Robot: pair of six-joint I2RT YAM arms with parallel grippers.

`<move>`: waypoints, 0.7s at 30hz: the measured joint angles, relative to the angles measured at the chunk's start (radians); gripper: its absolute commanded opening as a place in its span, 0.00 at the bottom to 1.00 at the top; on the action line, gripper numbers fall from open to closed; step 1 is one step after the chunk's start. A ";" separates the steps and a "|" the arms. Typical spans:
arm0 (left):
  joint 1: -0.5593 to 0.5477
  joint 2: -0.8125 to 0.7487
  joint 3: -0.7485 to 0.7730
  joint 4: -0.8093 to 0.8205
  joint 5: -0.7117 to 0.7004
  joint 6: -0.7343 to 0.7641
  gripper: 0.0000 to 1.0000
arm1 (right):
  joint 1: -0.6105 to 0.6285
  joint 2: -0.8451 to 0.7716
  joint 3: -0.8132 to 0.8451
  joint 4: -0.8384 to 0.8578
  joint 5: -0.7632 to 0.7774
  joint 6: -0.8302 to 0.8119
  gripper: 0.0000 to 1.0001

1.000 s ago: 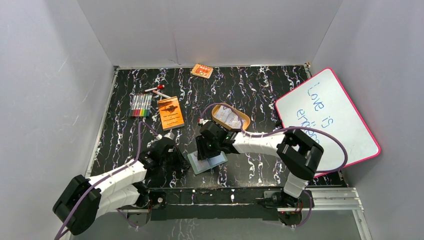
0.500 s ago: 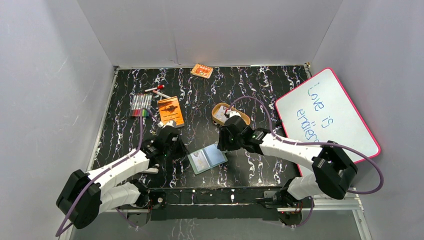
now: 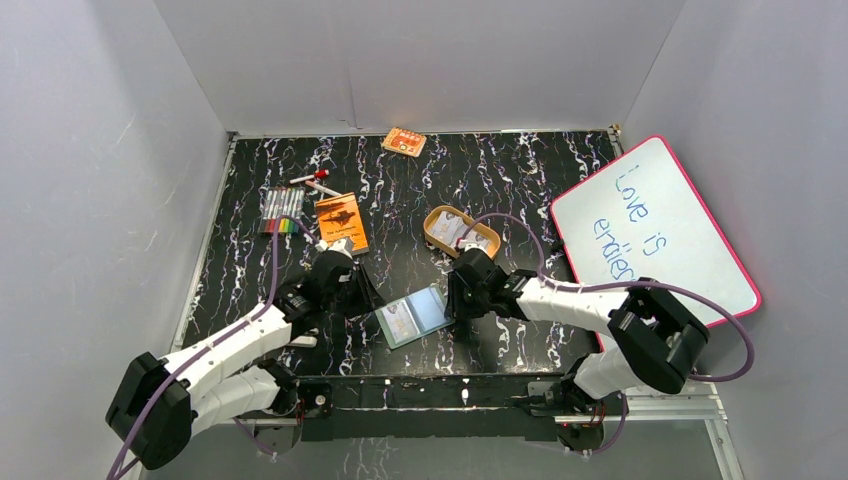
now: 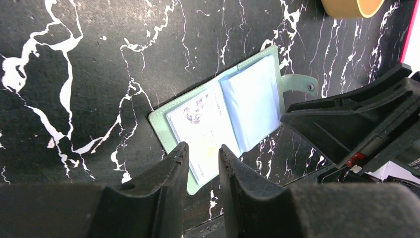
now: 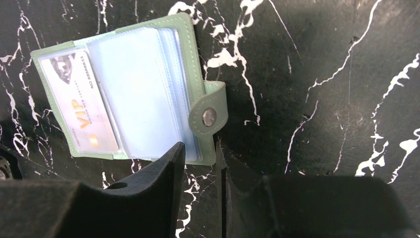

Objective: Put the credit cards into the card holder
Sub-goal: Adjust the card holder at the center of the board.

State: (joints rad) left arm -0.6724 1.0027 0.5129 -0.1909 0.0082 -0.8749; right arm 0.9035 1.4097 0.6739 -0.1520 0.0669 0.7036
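The sage-green card holder [image 3: 415, 315] lies open on the black marbled table, snap tab [image 5: 210, 117] to its right. One pale credit card [image 5: 79, 109] printed "VIP" sits in its left sleeve; the pale blue sleeves [image 4: 252, 101] beside it look empty. More pale credit cards [image 3: 453, 231] lie in the tan tray. My left gripper [image 4: 203, 151] hovers part open by the holder's left back corner. My right gripper [image 5: 199, 148] stands open by a narrow gap at the holder's [image 5: 124, 94] right near corner, below the tab. That corner shows between its fingertips; contact cannot be told.
The tan oval tray [image 3: 488, 240] stands just behind the right gripper. A whiteboard [image 3: 650, 235] leans at the right. An orange booklet [image 3: 341, 222], a marker set [image 3: 282, 210] and a red-capped pen [image 3: 310, 181] lie at back left. An orange-and-white packet [image 3: 404, 141] lies by the back wall.
My right gripper went from over the holder to its right edge, narrowing. My left gripper rose and opened.
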 measured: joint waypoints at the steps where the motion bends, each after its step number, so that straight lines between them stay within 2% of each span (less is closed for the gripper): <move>1: 0.000 -0.001 -0.003 0.002 0.006 0.000 0.27 | 0.000 0.000 -0.008 0.002 0.000 0.010 0.35; 9: 0.000 -0.003 -0.017 0.011 0.042 0.000 0.28 | 0.005 -0.023 -0.085 0.100 -0.029 0.116 0.34; 14: 0.000 -0.007 -0.017 0.011 0.049 0.000 0.29 | 0.062 -0.029 -0.108 0.137 -0.043 0.179 0.35; 18: 0.000 -0.019 -0.017 0.005 0.048 0.004 0.32 | 0.116 -0.020 -0.106 0.151 -0.043 0.210 0.43; 21: 0.000 -0.034 -0.016 -0.010 0.043 0.011 0.39 | 0.133 -0.043 -0.089 0.089 -0.010 0.219 0.50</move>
State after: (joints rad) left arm -0.6724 0.9688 0.4965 -0.2005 0.0509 -0.8635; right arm 1.0367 1.3663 0.5846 -0.0628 0.0574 0.9226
